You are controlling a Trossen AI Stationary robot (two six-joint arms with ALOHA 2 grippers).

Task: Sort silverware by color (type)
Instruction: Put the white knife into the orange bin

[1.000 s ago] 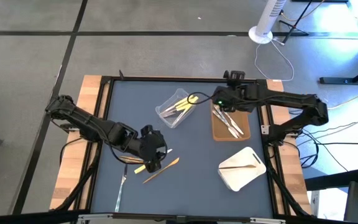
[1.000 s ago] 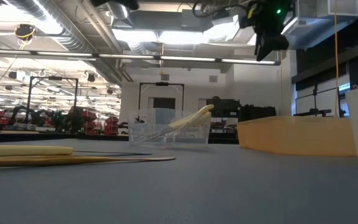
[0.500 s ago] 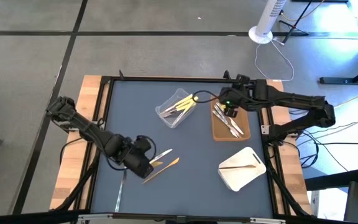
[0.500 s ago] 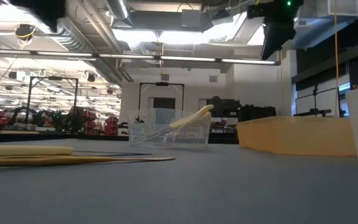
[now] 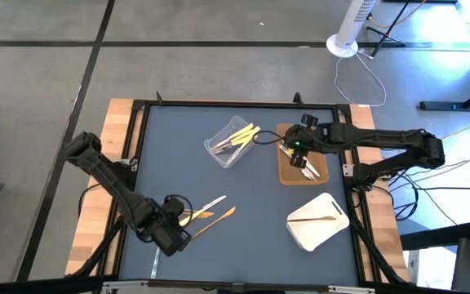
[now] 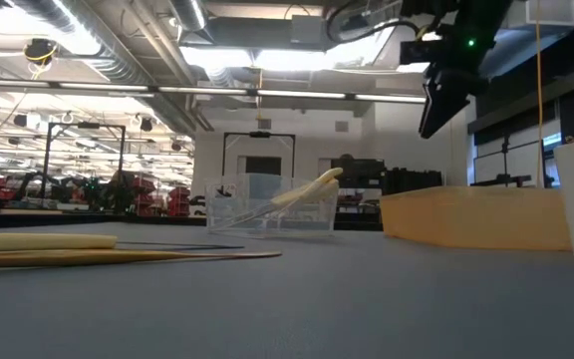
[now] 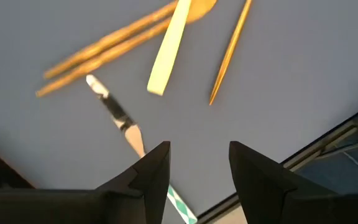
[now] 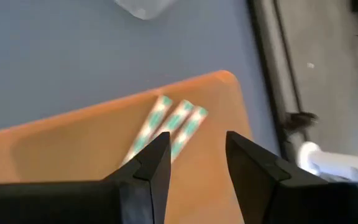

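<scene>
Landmark: clear plastic tub (image 5: 230,142), resting on the blue desk (image 5: 243,241) toward its far side.
Yellow silverware: several pale yellow pieces (image 5: 240,135) lie inside the tub, some poking over its rim; the low view shows one (image 6: 307,187) leaning out.
Silver silverware: metal pieces (image 5: 306,166) lie on the brown tray (image 5: 292,173), just right of the tub; their handles (image 8: 178,124) carry a green-and-white pattern.
White tray (image 5: 317,220): well apart from the tub, toward the near right corner; one thin stick-like piece (image 5: 315,218) lies across it.
Loose silverware: near-left of the tub, several orange-brown pieces and a knife with a pale yellow handle (image 7: 170,50) and silver blade (image 7: 116,114) lie on the desk; a silver piece (image 5: 154,264) lies close to the near edge.
Left gripper (image 7: 197,163): low over the loose group, near-left of the tub; fingers (image 7: 151,171) spread, nothing between them.
Right gripper (image 8: 196,154): above the brown tray, right of the tub; fingers (image 8: 146,167) spread apart, holding nothing.
Writing: no legible brand or label visible.
</scene>
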